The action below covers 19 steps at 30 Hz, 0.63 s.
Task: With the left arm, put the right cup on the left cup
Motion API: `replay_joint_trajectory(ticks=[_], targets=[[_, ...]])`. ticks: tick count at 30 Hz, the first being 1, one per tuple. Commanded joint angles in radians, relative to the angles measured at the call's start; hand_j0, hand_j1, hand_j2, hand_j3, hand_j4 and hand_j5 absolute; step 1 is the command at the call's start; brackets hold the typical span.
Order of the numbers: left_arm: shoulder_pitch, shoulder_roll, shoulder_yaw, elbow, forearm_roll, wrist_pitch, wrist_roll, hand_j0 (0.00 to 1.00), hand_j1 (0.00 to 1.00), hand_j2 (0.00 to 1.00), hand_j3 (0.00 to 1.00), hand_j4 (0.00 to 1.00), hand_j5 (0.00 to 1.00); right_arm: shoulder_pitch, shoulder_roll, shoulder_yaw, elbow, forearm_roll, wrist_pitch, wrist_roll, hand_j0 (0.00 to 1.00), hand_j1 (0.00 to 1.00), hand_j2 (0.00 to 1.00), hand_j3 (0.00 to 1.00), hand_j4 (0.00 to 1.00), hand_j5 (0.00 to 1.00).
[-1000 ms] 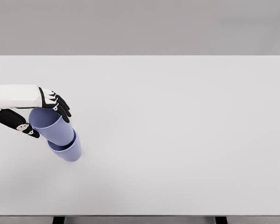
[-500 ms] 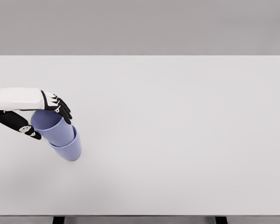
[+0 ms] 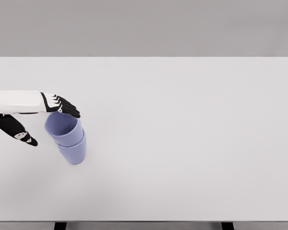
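1. Right cup (image 3: 63, 125), a lavender tumbler, sits nested inside the left cup (image 3: 73, 149) at the lower left of the frame in the head view, the only view there is. Only its upper part and open mouth show above the lower cup's rim. The pair stands close to upright on the white tabletop (image 3: 182, 143), leaning slightly toward the upper left.

2. The left robot hand (image 3: 38, 117) comes in from the left edge of the frame at mid-height. Its fingers (image 3: 67, 107) are stretched out over the far rim of the upper cup, and the thumb (image 3: 17, 132) hangs well apart from them, down and to the left, clear of the cup wall. The robot hand is spread and grips nothing; whether the fingertips touch the rim I cannot tell.

3. The right arm does not show anywhere in the frame.

4. Step in hand, as I judge it: the release. The stacking looks done, since one cup rests in the other and the robot hand is spread apart from it.

5. What the next move calls for, by my reckoning: drawing the robot hand up and back toward the left edge without the fingers brushing the upper rim, because a light nudge could tip the stack.

6. The rest of the tabletop carries nothing else that can be seen.
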Motion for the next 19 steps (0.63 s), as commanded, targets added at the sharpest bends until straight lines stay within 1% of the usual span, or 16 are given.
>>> replay_joint_trajectory(ticks=[1, 6, 8, 10, 11, 12, 14, 15, 19], targets=[[0.000, 0.002, 0.002, -0.001, 0.010, 0.003, 0.000, 1.00, 1.00, 1.00, 1.00, 1.00, 1.00, 0.000, 0.000, 0.000, 0.001, 0.000, 0.001, 0.000, 1.00, 1.00, 1.00, 1.00, 1.00, 1.00], [-0.012, 0.015, 0.020, -0.007, 0.019, 0.003, 0.000, 1.00, 1.00, 1.00, 1.00, 1.00, 1.00, 0.000, 0.000, 0.000, 0.001, 0.000, 0.000, 0.000, 1.00, 1.00, 1.00, 1.00, 1.00, 1.00], [-0.012, 0.021, 0.040, -0.011, 0.024, 0.003, 0.000, 1.00, 1.00, 1.00, 1.00, 1.00, 1.00, 0.000, 0.000, 0.000, 0.001, 0.000, 0.001, 0.000, 1.00, 1.00, 1.00, 1.00, 1.00, 1.00], [-0.014, 0.021, 0.045, -0.011, 0.036, 0.003, 0.000, 1.00, 1.00, 1.00, 1.00, 1.00, 1.00, 0.000, 0.000, 0.000, 0.001, 0.000, 0.000, 0.000, 1.00, 1.00, 1.00, 1.00, 1.00, 1.00], [-0.017, 0.016, 0.066, -0.010, 0.062, 0.003, 0.000, 1.00, 1.00, 1.00, 1.00, 1.00, 1.00, 0.000, 0.000, 0.000, 0.000, 0.000, 0.000, 0.000, 1.00, 1.00, 1.00, 1.00, 1.00, 1.00], [-0.032, 0.004, 0.069, -0.007, 0.085, 0.003, 0.000, 1.00, 1.00, 1.00, 1.00, 1.00, 1.00, 0.000, 0.000, 0.000, 0.000, 0.000, 0.001, 0.000, 1.00, 1.00, 1.00, 1.00, 1.00, 1.00], [-0.072, -0.028, 0.069, -0.008, 0.098, 0.003, 0.000, 1.00, 1.00, 1.00, 1.00, 1.00, 1.00, 0.000, 0.000, 0.000, 0.001, 0.000, 0.000, 0.000, 1.00, 1.00, 1.00, 1.00, 1.00, 1.00], [-0.094, -0.077, 0.069, -0.007, 0.111, 0.003, 0.000, 1.00, 1.00, 1.00, 1.00, 1.00, 1.00, 0.000, 0.000, 0.000, 0.001, 0.000, 0.000, 0.000, 1.00, 1.00, 1.00, 1.00, 1.00, 1.00], [-0.095, -0.162, 0.060, -0.007, 0.124, 0.003, 0.000, 1.00, 1.00, 1.00, 1.00, 1.00, 1.00, 0.000, 0.000, 0.000, 0.001, 0.000, 0.001, 0.000, 1.00, 1.00, 1.00, 1.00, 1.00, 1.00]])
